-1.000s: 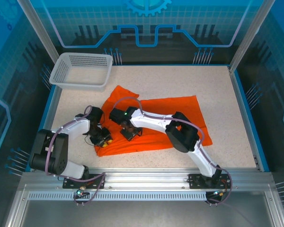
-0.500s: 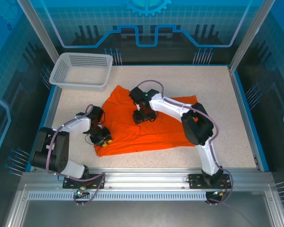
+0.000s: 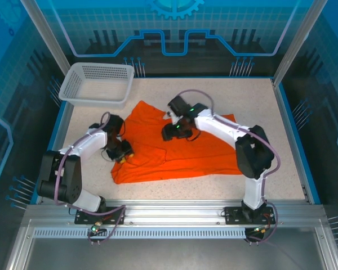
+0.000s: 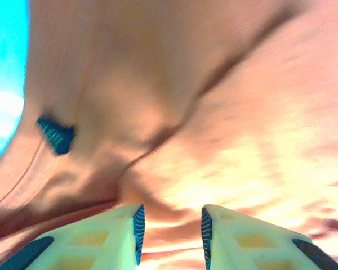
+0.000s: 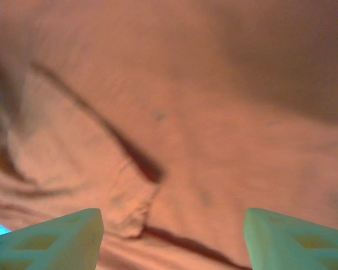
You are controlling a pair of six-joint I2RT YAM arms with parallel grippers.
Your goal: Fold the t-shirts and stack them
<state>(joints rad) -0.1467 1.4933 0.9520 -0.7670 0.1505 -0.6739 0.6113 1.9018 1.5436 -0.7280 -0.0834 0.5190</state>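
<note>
While the orange t-shirt (image 3: pixel 203 152) lies spread on the counter (image 3: pixel 259 101), near the middle, its rear left corner sits near the white basket (image 3: pixel 93 101). It looks folded over at the front, with a long crease across the middle, so I judge the first fold is already made. One shirt visible, nothing stacked.

Left end effector (image 3: pixel 124 153) is at the shirt's left edge, low on the cloth. In the left wrist view its fingers (image 4: pixel 118 230) stand a narrow gap apart with orange cloth across that gap. Cannot tell whether cloth is actually pinched or just lies behind.

Right end effector (image 3: pixel 172 133) hangs over the rear middle of the shirt, its arm reaching across from the right. In the right wrist view the jaws are spread wide, nothing between them, wrinkled cloth and a small turned-up flap below.

Step in hand, my read: get two grips on the shirt for a fold. To do it well:
- right side should drop onto an edge or that flap, not flat mid-panel, where it would only bunch cloth
- take one layer, close firmly
- left side needs a sure hold on its edge before any lift
- lift both together, keep cloth taut between them
- carry over low, lay edge on edge, then let go

Risks: dragging the whole shirt instead of folding, the arms crowding each other, cloth slipping out of a shallow grip.
</note>
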